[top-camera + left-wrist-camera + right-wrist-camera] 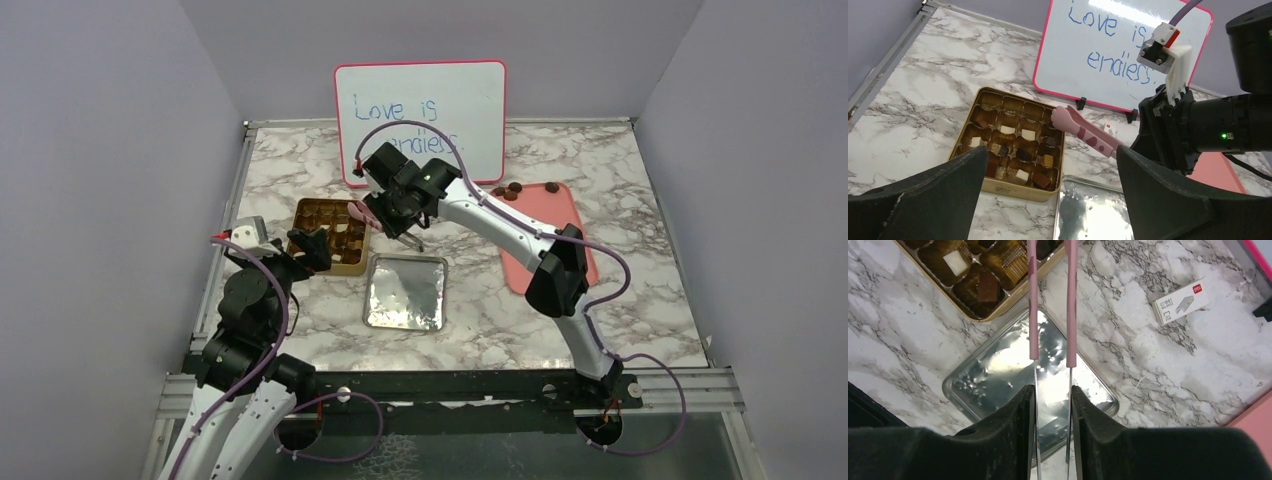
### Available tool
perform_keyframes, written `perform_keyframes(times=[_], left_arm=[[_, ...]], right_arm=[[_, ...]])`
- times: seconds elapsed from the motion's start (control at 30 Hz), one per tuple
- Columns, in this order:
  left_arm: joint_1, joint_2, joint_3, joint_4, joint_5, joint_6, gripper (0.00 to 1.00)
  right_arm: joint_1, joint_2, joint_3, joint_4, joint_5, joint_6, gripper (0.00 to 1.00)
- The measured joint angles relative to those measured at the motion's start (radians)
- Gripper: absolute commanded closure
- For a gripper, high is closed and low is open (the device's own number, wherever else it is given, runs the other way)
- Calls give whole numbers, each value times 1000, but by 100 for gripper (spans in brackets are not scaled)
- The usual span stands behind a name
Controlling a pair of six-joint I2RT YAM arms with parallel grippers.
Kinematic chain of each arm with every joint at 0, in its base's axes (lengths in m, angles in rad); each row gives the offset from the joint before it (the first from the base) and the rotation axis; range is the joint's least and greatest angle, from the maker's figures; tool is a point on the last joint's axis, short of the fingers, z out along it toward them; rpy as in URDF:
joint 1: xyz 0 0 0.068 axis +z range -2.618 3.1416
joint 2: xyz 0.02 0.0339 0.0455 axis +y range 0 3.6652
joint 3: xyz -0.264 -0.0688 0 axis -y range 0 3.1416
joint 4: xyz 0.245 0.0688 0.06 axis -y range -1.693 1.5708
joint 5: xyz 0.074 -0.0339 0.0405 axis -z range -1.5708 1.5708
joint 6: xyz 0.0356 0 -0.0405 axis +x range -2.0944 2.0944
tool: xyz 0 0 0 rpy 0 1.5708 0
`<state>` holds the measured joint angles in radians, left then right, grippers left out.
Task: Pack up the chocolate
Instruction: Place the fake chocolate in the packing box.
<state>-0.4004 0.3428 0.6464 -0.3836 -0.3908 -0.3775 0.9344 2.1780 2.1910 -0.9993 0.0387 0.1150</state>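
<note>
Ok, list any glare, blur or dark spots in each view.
Top external: the silver tray mirrors the lights. Left wrist: glare bleaches the top of the whiteboard; the left claw looms dark and soft. Right wrist: bright hotspot on the tray; the right claw is nearly black, the pink tongs crisp.

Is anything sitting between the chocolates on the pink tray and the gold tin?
Only a small staple box lies between the pink tray and the gold tin; it is low, so lifted chocolates should probably pass over it. The silver lid sits aside.
</note>
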Motion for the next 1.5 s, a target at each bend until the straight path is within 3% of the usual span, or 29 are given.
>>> perform_keyframes(times=[0.37, 0.7, 0.83, 0.97, 1.13, 1.33, 1.5], left_arm=[[0, -26, 0, 0, 0, 0, 1], [0, -26, 0, 0, 0, 0, 1], [0, -26, 0, 0, 0, 0, 5], [0, -25, 0, 0, 2, -8, 9], [0, 19, 0, 3, 40, -70, 11], [0, 241, 34, 46, 174, -187, 11], [0, 414, 113, 109, 312, -258, 11]], right_arm=[[20, 115, 98, -83, 58, -132, 66], [20, 121, 129, -118, 79, -185, 66], [20, 112, 115, -101, 85, -168, 66], [20, 13, -10, -42, 85, -149, 66], [20, -240, -267, 78, 87, -133, 67], [20, -536, -570, 250, 76, -143, 66], [20, -630, -716, 297, 160, -65, 65]])
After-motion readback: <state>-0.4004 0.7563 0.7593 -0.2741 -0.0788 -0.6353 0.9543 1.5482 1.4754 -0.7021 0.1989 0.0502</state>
